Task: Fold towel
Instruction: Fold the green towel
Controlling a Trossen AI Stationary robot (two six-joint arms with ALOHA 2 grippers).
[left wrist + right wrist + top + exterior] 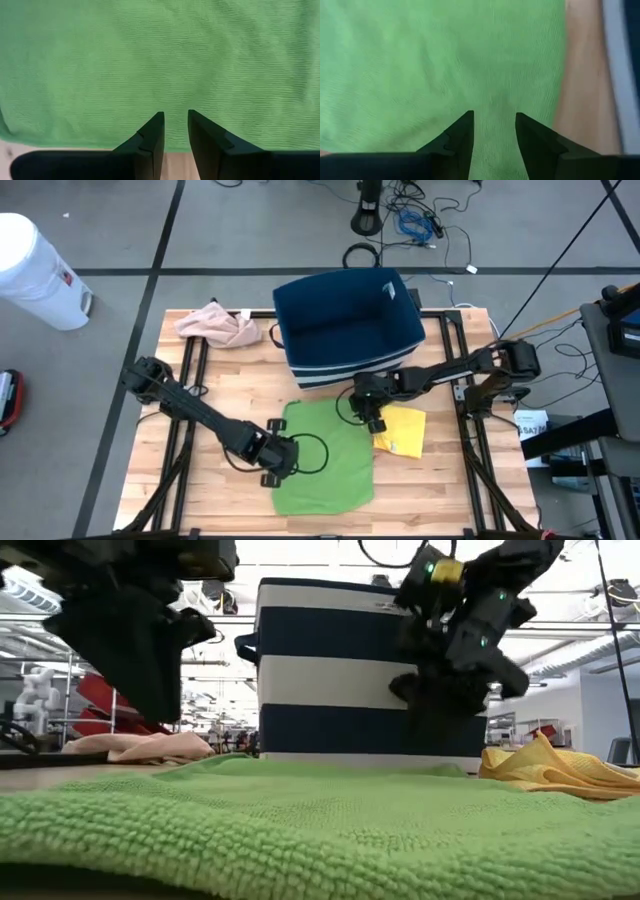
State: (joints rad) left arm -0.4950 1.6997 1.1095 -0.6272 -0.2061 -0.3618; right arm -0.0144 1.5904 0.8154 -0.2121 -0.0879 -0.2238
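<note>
Both arms reach in low over the green towel point(322, 458), which lies flat mid-worktop point(220, 380). The left end effector point(281, 461) sits at its left edge with fingers slightly apart, holding nothing. The right end effector point(371, 416) is at the far right corner, fingers parted with nothing between them. Only the low view shows the towel's nubby weave.

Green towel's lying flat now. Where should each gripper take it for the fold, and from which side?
The green towel lies flat, so probably pinch thin edges from above. Left gripper sits at its left edge, fingers apart over the hem. Right gripper hovers near the far right corner, beside the yellow cloth; take that corner.
</note>
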